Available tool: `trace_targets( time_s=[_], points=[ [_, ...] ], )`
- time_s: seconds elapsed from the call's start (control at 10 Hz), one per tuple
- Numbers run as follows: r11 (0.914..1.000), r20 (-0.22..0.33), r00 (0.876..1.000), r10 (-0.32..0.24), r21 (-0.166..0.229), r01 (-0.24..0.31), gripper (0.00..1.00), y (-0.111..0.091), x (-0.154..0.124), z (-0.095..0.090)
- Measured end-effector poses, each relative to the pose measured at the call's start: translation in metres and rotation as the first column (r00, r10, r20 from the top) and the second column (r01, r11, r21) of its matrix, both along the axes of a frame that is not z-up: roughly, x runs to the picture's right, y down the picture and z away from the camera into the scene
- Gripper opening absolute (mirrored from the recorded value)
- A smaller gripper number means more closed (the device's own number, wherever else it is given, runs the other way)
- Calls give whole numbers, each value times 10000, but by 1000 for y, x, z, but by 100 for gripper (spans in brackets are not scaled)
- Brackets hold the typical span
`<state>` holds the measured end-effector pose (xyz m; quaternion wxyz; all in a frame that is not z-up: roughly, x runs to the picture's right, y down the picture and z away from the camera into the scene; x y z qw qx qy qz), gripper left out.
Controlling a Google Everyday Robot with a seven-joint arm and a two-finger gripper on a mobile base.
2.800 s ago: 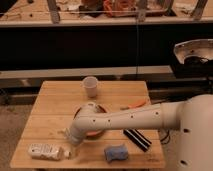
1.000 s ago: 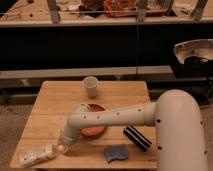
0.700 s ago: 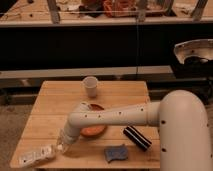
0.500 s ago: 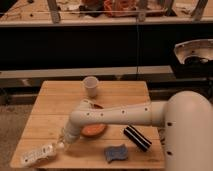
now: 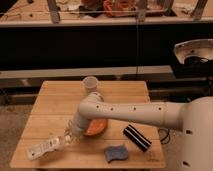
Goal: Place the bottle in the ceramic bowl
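Observation:
The bottle (image 5: 44, 148) lies near the table's front left corner, whitish with a pale label, its right end raised a little. My gripper (image 5: 69, 140) is at that right end and is shut on the bottle. The white arm (image 5: 125, 114) reaches in from the right across the table. Just right of the gripper sits the ceramic bowl (image 5: 96, 128), orange-brown inside; the arm hides its upper part. The bottle is outside the bowl, about a hand's width to its left.
A white cup (image 5: 90, 84) stands at the table's back middle. A black striped block (image 5: 136, 138) and a blue sponge (image 5: 116, 152) lie at the front right. The wooden table (image 5: 52, 107) ends close below the bottle. A dark counter runs behind.
The arm stayed at the bottle's right end and the gripper closed on it. The bottle has shifted slightly right and tilted up at that end.

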<state>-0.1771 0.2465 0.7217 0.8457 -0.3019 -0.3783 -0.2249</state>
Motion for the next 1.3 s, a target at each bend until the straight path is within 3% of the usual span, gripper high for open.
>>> trace_targets(
  time_s=[0.2, 0.5, 0.9, 1.1, 1.3],
  points=[
    [9998, -147, 9998, 160, 137, -158, 0, -15, 25, -3],
    [9987, -315, 9986, 422, 285, -413, 0, -44, 39, -3],
    [9958, -536, 9950, 848, 393, -827, 0, -66, 81, 8],
    [9941, -627, 9928, 1018, 436, -991, 0, -70, 86, 8],
    [9904, -960, 9862, 1345, 448, -1307, 0, -81, 108, 15]
  ],
)
